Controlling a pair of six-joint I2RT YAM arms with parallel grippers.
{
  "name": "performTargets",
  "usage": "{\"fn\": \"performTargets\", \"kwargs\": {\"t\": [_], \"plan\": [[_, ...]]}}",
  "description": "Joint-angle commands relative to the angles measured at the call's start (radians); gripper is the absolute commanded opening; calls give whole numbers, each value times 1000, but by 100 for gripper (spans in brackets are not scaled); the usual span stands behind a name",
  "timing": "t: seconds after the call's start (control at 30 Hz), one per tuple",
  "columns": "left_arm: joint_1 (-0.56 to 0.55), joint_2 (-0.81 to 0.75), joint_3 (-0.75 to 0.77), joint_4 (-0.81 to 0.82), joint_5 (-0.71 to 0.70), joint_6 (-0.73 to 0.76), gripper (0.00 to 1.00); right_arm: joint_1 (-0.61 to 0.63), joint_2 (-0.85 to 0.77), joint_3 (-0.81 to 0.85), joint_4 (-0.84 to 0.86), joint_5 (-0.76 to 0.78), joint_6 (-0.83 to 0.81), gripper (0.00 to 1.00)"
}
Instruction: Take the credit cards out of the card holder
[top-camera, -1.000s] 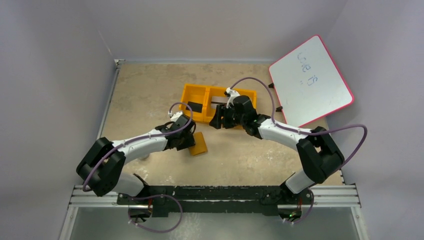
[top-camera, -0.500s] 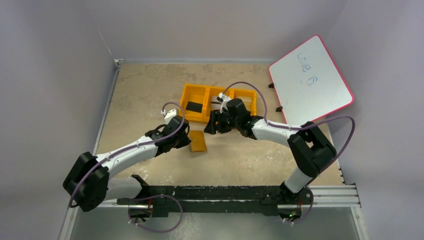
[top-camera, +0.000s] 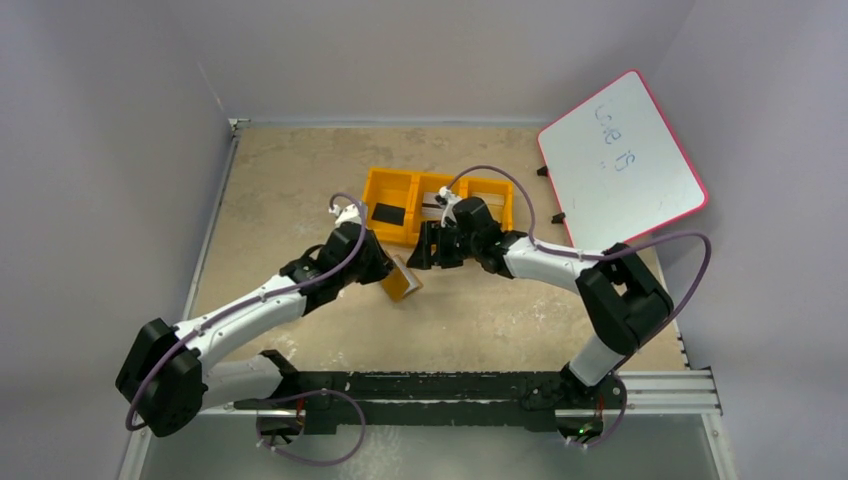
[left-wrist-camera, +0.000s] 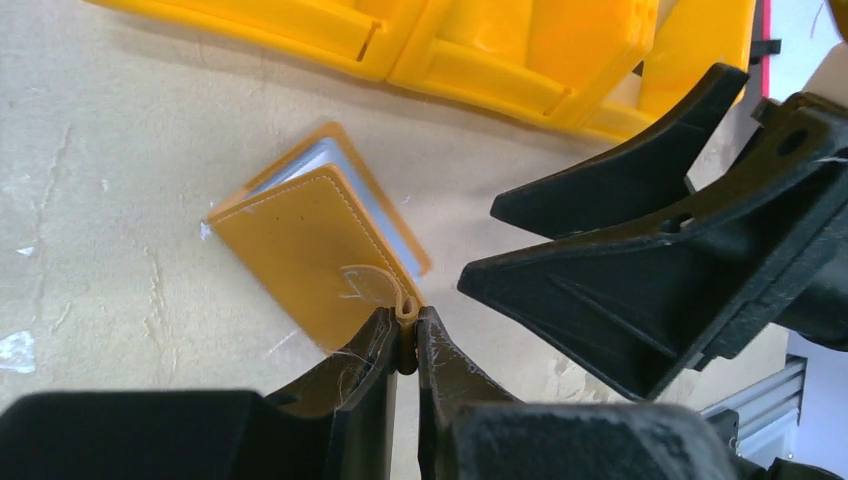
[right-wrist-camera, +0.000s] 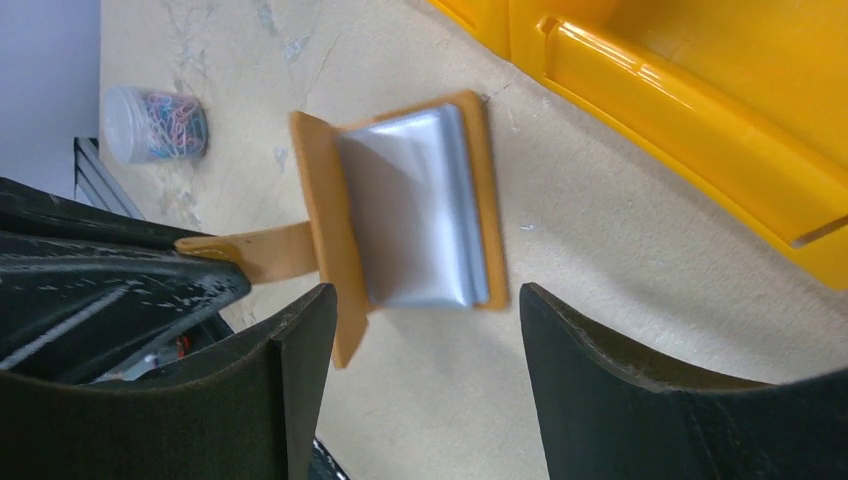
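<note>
The left hand (left-wrist-camera: 405, 345) pinches the wallet (left-wrist-camera: 300, 240) by its tab (left-wrist-camera: 406, 312), propping it open. The spread right hand (right-wrist-camera: 420, 310) should next pluck a card from the pocket (right-wrist-camera: 415, 220).

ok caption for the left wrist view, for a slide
Left gripper pinches the card holder by its tab, right gripper open alongside.

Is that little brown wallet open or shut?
Partly open: the left gripper pinches the card holder by its tab, flap raised, pale inner pockets showing.
</note>
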Motion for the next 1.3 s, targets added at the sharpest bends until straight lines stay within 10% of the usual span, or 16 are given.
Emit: {"fn": "performTargets", "kwargs": {"t": [0.0,0.67,1.07,1.27], "plan": [[-4,19,26,70,52,38,10,-7,-64,-22,13,32,57,70],[-4,-144,-207,-170,-184,-200,16,50,141,205,-94,5,-165,42],[-4,-147,-181,-191,-219,-191,22,173,295,349,-222,89,-262,46],[-3,-173,-156,-152,-205,-202,41,198,317,349,-239,107,-280,56]]}}
